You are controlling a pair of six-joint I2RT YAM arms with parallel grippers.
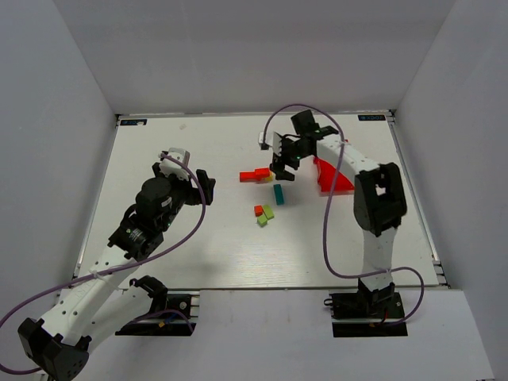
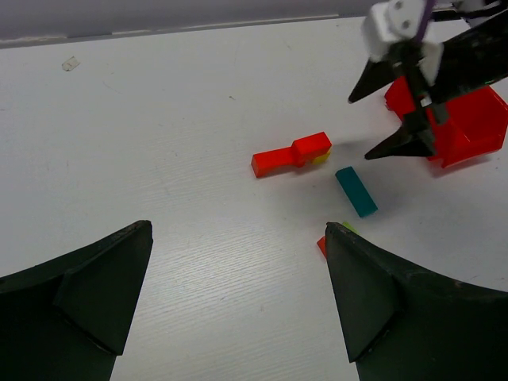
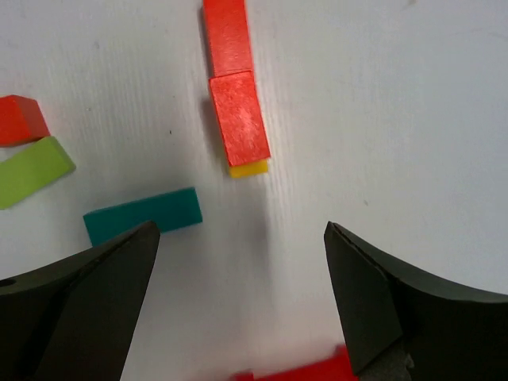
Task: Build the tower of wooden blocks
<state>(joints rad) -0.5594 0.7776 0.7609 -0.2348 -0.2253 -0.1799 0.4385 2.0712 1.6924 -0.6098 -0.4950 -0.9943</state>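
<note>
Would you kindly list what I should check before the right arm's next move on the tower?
1. Right gripper jaws open and empty: ok.
2. Red block seated on yellow block: ok, yellow peeks out at one end.
3. Teal bar lying flat, apart from the other blocks: ok.
4. Left gripper open and away from the blocks: ok.
5. All blocks stacked: not ok; teal bar and lime block lie loose on the table.
6. Right gripper's height above the blocks: cannot tell.
</note>
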